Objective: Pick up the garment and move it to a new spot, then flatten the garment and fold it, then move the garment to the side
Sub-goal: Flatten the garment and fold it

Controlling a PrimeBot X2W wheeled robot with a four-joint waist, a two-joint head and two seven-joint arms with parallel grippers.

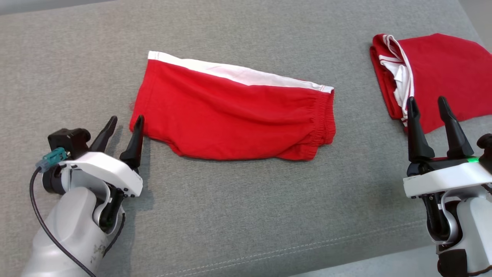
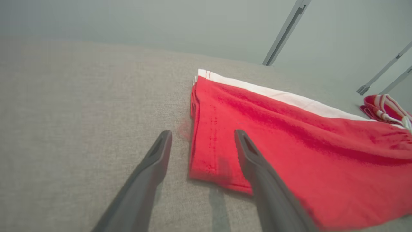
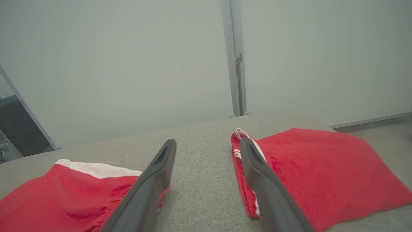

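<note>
- Two red garments lie on the grey cushion (image 1: pixel 246 215), well apart from each other.
- Red shorts (image 1: pixel 234 115) – the task piece – lie flat near the middle, long side running left to right. A white stripe (image 1: pixel 238 73) runs along the far edge. The gathered waistband is at the right end and the stitched hem at the left end.
- The cloth is mostly smooth, with a few soft creases and a slight bulge along the near edge.
- Left claw (image 1: pixel 127 118): jaws apart, nothing held. It sits at the near left, right by the hem's near corner. In the left wrist view one finger stands over grey cushion and the other in front of that corner. Contact with the cloth – cannot tell.
- Right claw (image 1: pixel 426 99): jaws apart, nothing held, at the near right.
- Folded red garment (image 1: pixel 442 80) lies at the far right, white trim showing along its left fold. The right claw's fingers overlap its near-left edge in the head view. In the right wrist view one finger crosses that left fold, and bare cushion shows between the fingers.
</note>
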